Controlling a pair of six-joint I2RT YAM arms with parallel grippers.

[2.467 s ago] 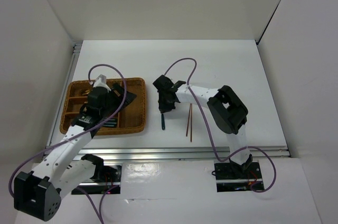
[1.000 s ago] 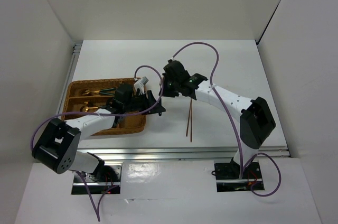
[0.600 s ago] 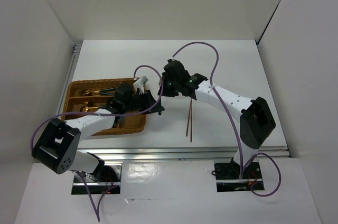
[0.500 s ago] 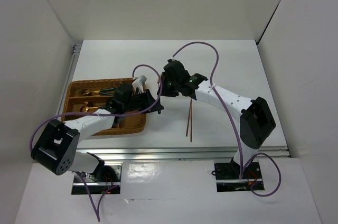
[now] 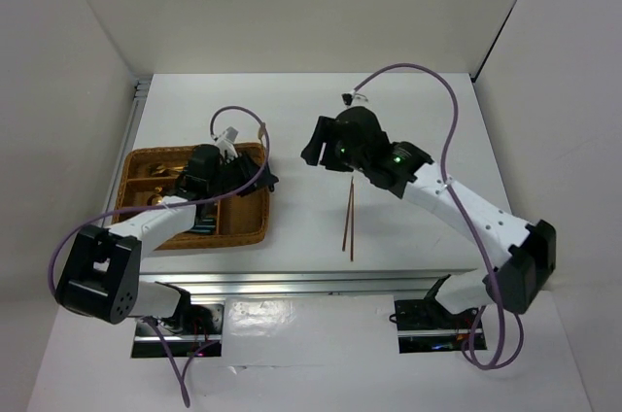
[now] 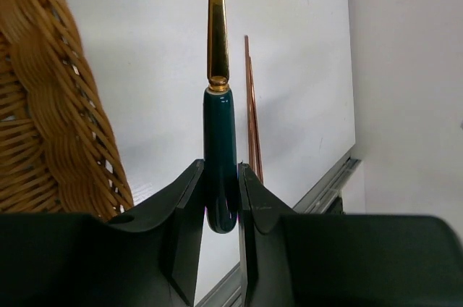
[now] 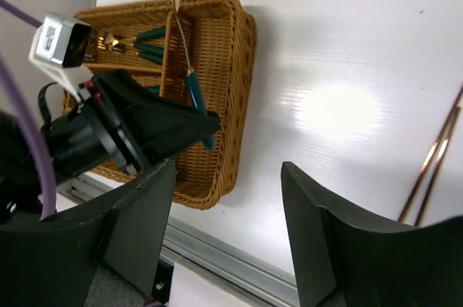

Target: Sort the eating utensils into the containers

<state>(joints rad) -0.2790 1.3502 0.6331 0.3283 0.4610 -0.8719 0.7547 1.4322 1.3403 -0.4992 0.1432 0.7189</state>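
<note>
- My left gripper (image 6: 221,177) pinches the dark teal handle of one utensil (image 6: 219,129). The gold end sticks out past my fingers.
- My left arm reaches low and bent, so the utensil hangs over the right side of the wicker tray (image 5: 194,242), close to its rim.
- My right gripper (image 7: 228,169) is spread wide and has nothing in it. That arm stretches long over the white table (image 5: 418,120), to the right of the tray.
- A second ago my two grippers were close together, just to the right of the tray. Now they are well apart. My left one has swung back over the tray, and my right one has let go and pulled away.
- The chopsticks (image 5: 348,223) lie side by side on the table in the same spot as before.
- Other utensils (image 7: 145,43) lie in a far part of the tray.
- I cannot tell if my utensil is a fork, a spoon or a knife. My left wrist camera sees its gold end from the thin side and cuts off the tip. From above, my left gripper hides most of it.
</note>
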